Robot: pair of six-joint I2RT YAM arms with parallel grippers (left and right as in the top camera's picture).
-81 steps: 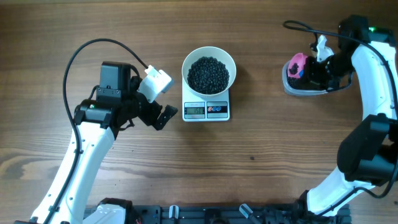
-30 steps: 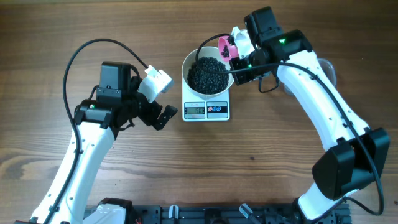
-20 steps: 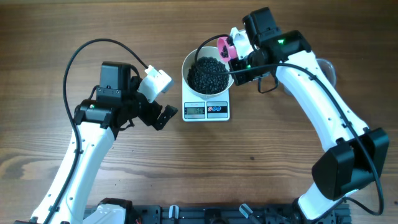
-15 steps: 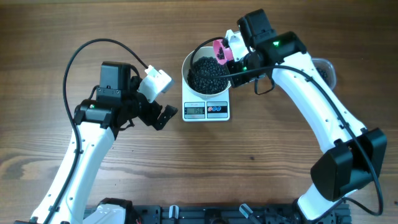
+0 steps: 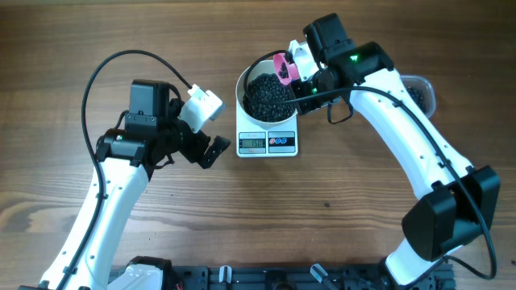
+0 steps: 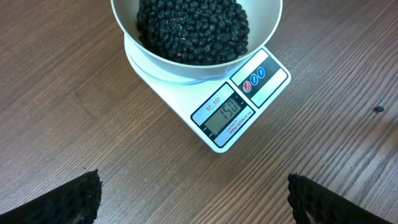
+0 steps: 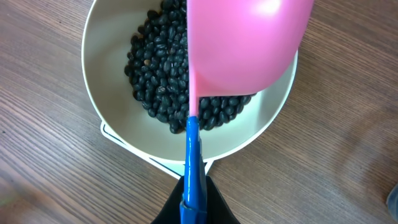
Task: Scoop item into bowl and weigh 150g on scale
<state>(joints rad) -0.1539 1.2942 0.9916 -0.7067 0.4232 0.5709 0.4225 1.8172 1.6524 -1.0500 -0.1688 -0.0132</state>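
my right gripper (image 7: 191,208) has swung the pink scoop (image 7: 249,43) from the container (image 5: 421,87) over the bowl (image 7: 106,118), clenched on its blue handle. beans (image 6: 193,28) sit in the bowl on the scale (image 6: 229,113); display looks at target, but i am about to add more. left gripper (image 6: 194,202) released.

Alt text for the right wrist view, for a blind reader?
A pink scoop, gripped by its blue handle in the right claw, hangs over a white bowl of small black beans. The bowl sits on a white scale on a wooden table.
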